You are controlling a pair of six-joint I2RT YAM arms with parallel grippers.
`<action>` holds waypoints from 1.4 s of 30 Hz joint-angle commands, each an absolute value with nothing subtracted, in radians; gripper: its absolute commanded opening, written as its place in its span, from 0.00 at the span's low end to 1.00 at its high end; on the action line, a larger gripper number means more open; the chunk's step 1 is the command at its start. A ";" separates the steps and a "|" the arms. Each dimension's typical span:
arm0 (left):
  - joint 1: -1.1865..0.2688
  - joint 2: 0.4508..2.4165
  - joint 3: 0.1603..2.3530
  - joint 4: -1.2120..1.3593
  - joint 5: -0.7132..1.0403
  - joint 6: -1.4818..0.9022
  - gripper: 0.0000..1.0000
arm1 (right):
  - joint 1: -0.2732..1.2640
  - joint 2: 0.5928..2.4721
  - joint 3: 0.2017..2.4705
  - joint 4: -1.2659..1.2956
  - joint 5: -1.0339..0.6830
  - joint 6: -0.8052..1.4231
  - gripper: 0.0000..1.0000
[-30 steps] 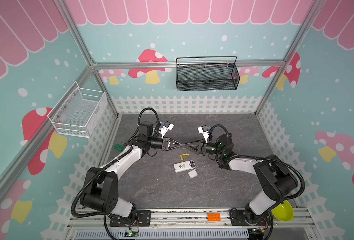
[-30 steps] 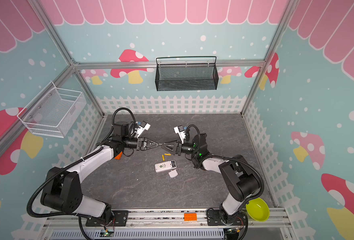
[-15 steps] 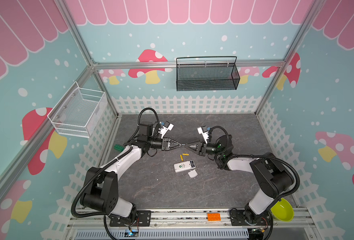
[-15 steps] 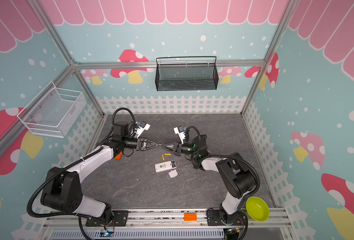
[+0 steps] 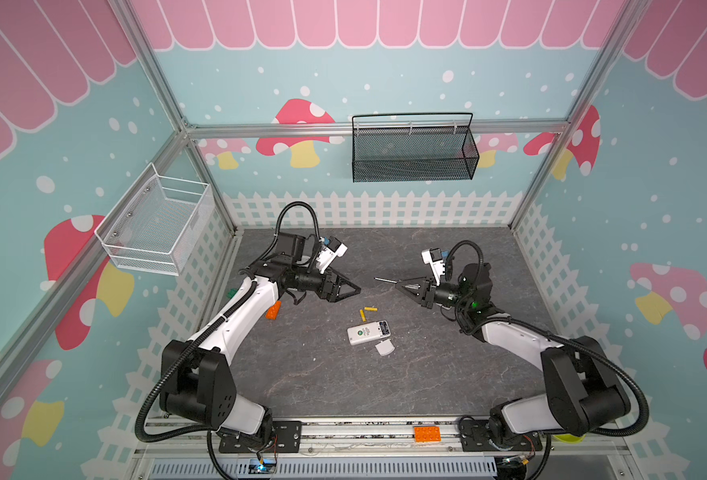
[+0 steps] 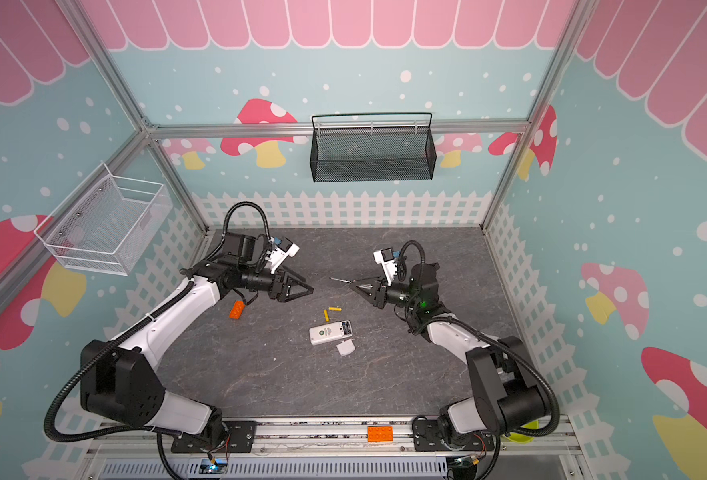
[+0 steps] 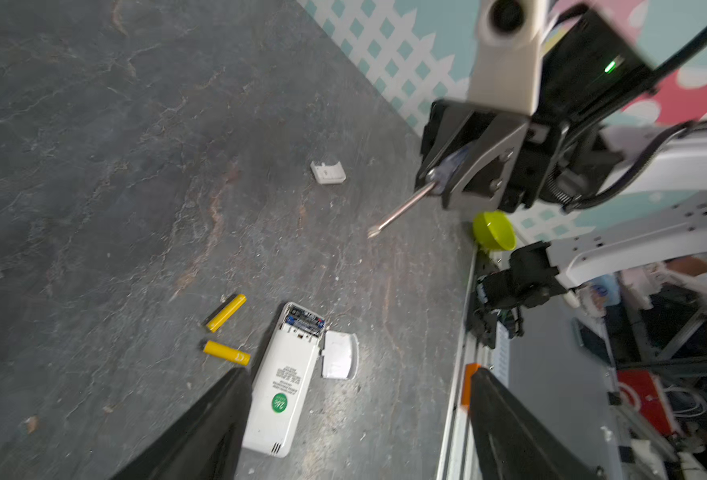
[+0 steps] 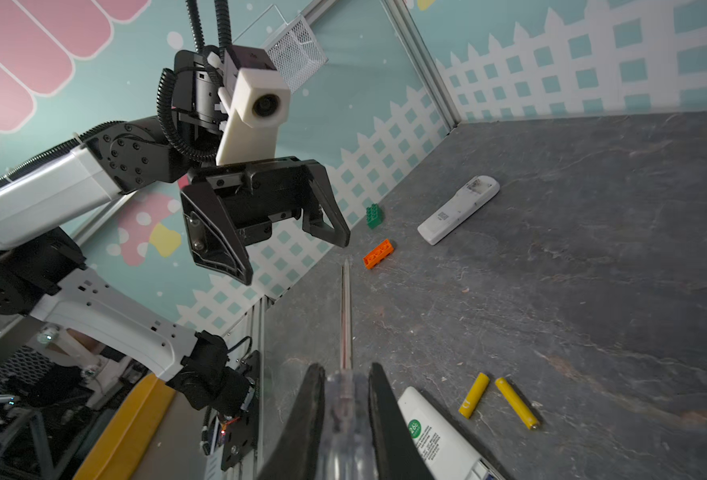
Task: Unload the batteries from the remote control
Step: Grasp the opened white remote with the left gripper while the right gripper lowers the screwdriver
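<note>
Left gripper (image 8: 293, 258) just let go and hangs open, so right gripper (image 8: 345, 373) alone clamps the screwdriver (image 8: 346, 316) mid-frame, looking ready for the remaining batteries (image 7: 304, 324).

The left arm (image 5: 235, 316) and right arm (image 5: 509, 338) reach toward the middle, left claw (image 5: 345, 292) spread wide, right claw (image 5: 403, 286) clamped on a screwdriver (image 5: 385, 280).

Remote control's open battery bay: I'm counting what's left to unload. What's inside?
Dark batteries sit inside the remote control; the floor beneath them is covered. Two yellow batteries lie outside on the table.
</note>
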State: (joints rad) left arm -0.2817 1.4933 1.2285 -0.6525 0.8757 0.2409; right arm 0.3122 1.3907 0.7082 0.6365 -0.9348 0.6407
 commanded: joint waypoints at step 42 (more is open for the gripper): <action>-0.705 1.933 1.279 -0.633 0.193 0.746 0.83 | 0.287 0.882 0.554 -0.109 -0.538 -0.161 0.00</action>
